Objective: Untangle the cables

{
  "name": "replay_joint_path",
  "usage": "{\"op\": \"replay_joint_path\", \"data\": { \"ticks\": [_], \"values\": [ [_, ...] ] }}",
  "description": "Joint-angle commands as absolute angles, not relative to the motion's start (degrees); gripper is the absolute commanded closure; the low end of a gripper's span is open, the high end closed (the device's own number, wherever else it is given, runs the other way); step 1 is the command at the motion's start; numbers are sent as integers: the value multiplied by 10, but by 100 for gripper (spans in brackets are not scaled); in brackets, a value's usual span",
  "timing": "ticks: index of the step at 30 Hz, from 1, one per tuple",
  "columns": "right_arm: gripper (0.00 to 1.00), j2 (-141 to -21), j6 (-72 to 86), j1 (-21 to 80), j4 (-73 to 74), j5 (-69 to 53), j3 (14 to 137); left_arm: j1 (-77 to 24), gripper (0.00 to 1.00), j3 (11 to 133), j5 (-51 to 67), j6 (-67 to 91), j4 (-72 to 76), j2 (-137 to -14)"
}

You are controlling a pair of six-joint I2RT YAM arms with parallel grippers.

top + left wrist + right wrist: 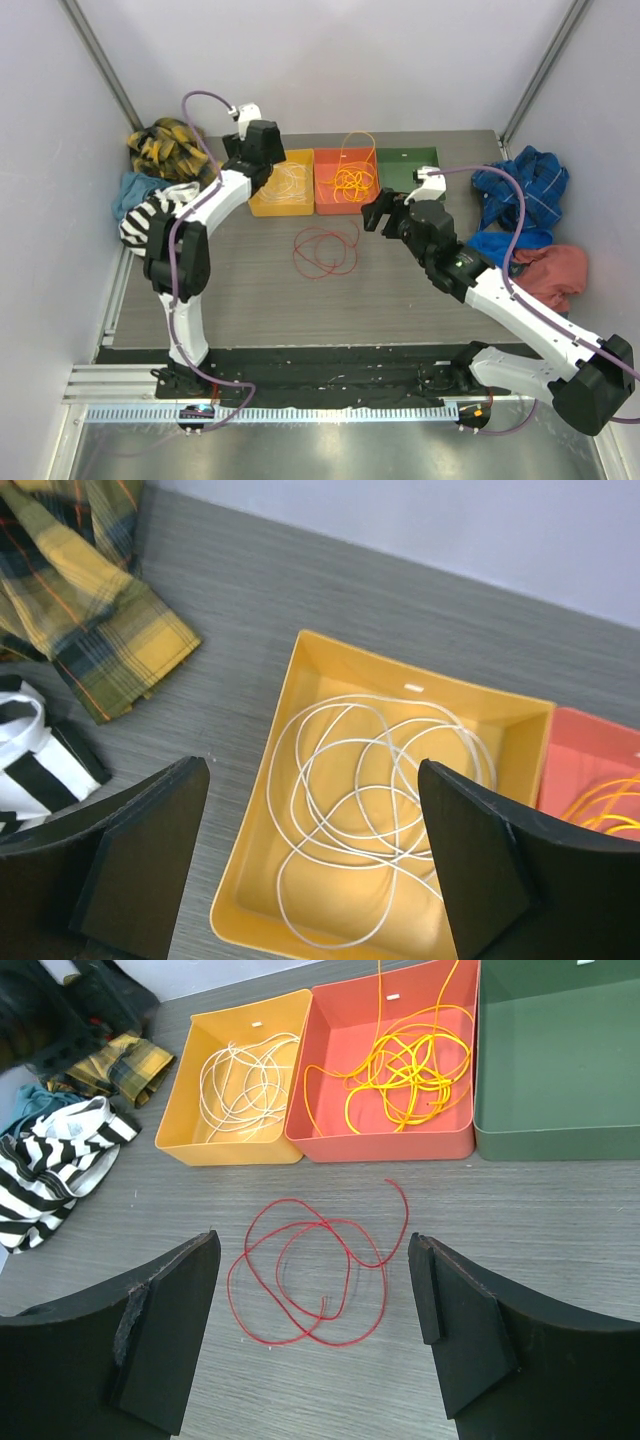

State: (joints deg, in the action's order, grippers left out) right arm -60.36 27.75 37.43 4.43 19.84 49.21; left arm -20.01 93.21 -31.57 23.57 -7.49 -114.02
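Note:
A white cable [287, 182] lies coiled in the yellow bin [262, 205]. My left gripper [263, 160] hovers over that bin, open and empty; in the left wrist view [312, 780] the white cable [370, 790] shows between its fingers. A yellow-orange cable [352, 180] lies tangled in the red bin [325, 205], one strand hanging over the far rim. A red cable [325, 250] lies in loose loops on the table in front of the bins. My right gripper [383, 215] is open and empty above and right of it [313, 1245], with the red cable [315, 1270] seen between its fingers.
A green bin [405, 168] stands right of the red one and holds nothing. Yellow plaid cloth [165, 148], a striped cloth [150, 215] and a teal cloth [130, 190] lie at the left. Blue plaid cloth [525, 195] and salmon cloth [550, 275] lie at the right.

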Motion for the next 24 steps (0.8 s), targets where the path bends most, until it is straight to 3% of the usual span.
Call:
{"op": "replay_joint_path", "data": {
  "ticks": [1, 6, 12, 18, 24],
  "values": [
    [16, -586, 279, 375, 28, 205, 493, -205, 8, 915, -307, 244, -53, -1023],
    [16, -566, 282, 375, 35, 211, 467, -267, 6, 810, -270, 280, -64, -934],
    [16, -521, 315, 376, 58, 247, 403, -383, 4, 688, -336, 351, -99, -869],
    [17, -482, 346, 375, 29, 248, 328, -407, 2, 602, -310, 460, -124, -859],
    [19, -506, 351, 375, 45, 227, 332, -443, 0, 605, -293, 491, -120, -913]
  ]
}}
